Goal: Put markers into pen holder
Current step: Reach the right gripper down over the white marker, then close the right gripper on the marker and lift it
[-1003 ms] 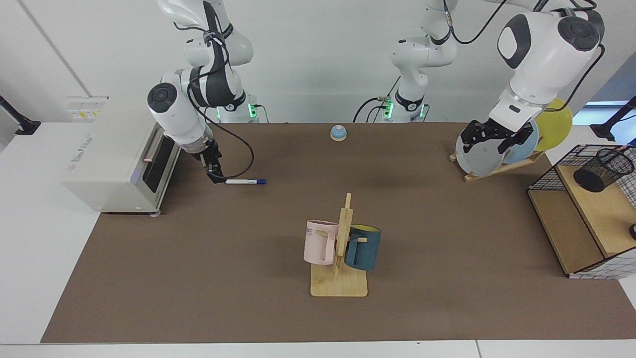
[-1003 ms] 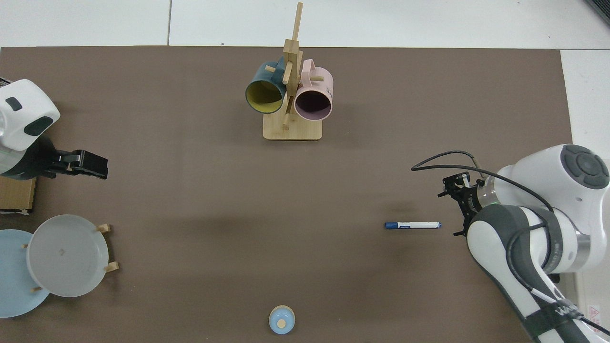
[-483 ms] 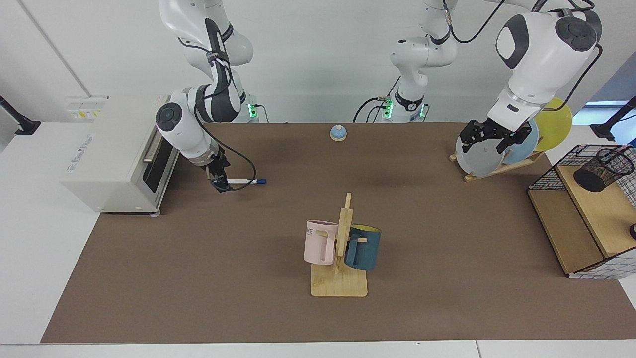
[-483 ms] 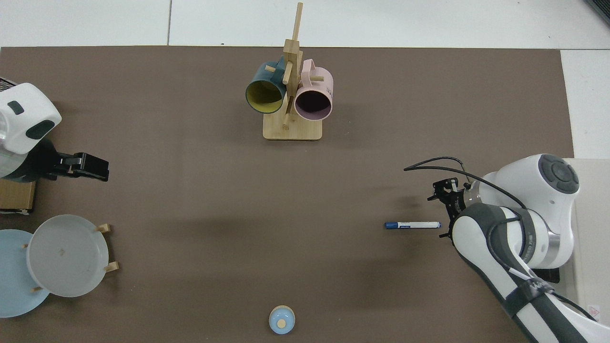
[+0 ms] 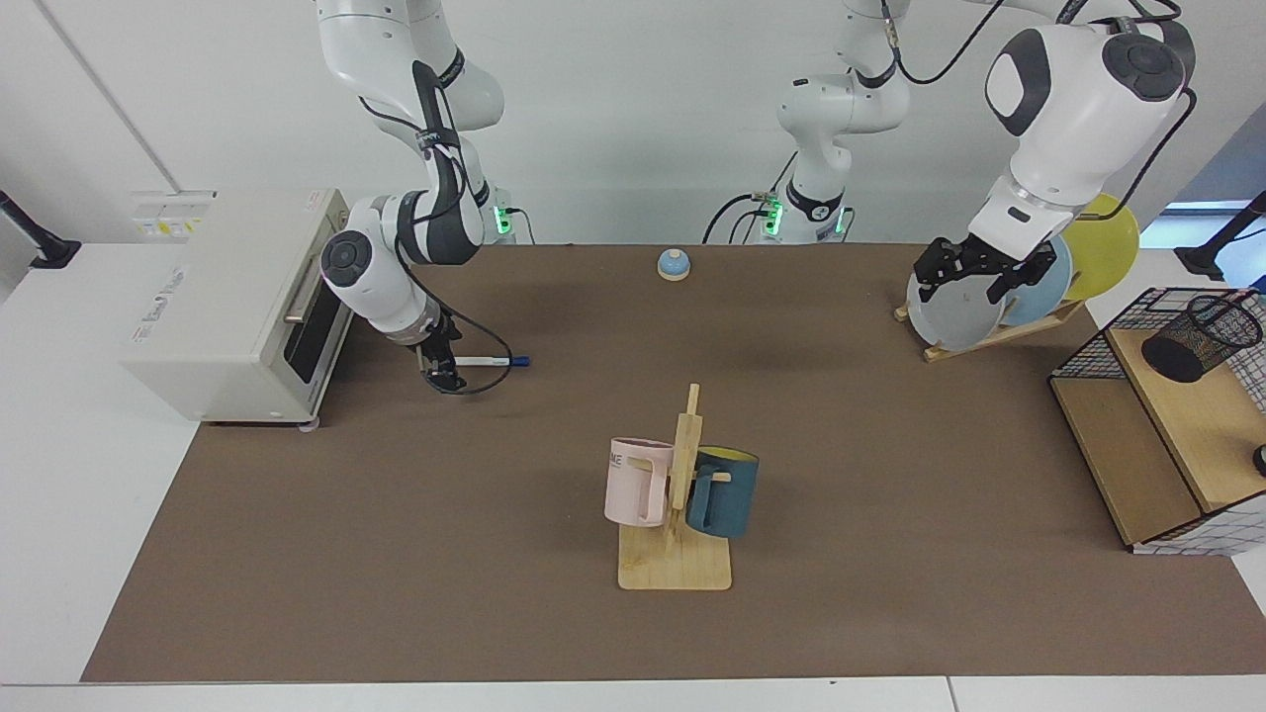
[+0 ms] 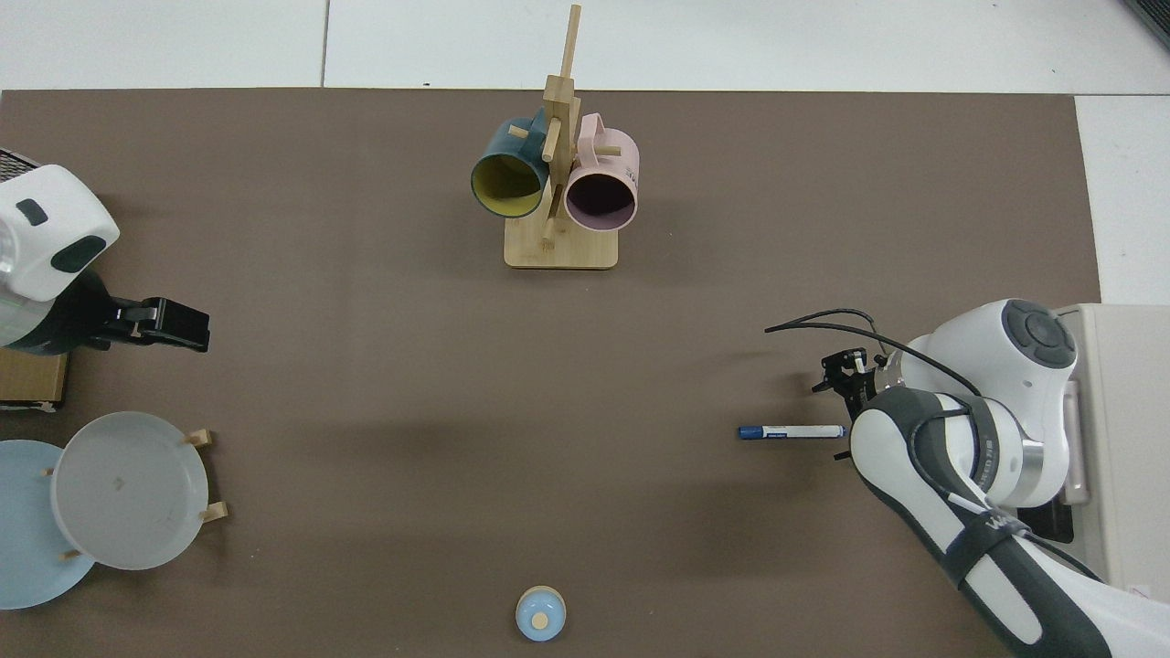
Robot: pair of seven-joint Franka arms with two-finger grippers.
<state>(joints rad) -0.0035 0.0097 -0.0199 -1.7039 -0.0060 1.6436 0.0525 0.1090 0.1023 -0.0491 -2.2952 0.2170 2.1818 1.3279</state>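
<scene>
The marker (image 5: 492, 362) is lying flat on the brown worktop (image 5: 554, 435), its blue cap pointing away from the right gripper (image 5: 442, 374). That gripper is sitting low at the marker's tail end; its fingers are open. The left gripper (image 5: 974, 276) is waiting above the plates (image 5: 954, 311), fingers spread apart. The pen holder (image 5: 1201, 337) is far off on a shelf.

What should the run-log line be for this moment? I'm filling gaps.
marker: flat on mat | right gripper: at its tail end | left gripper: waiting by plate rack | pen holder: empty
</scene>
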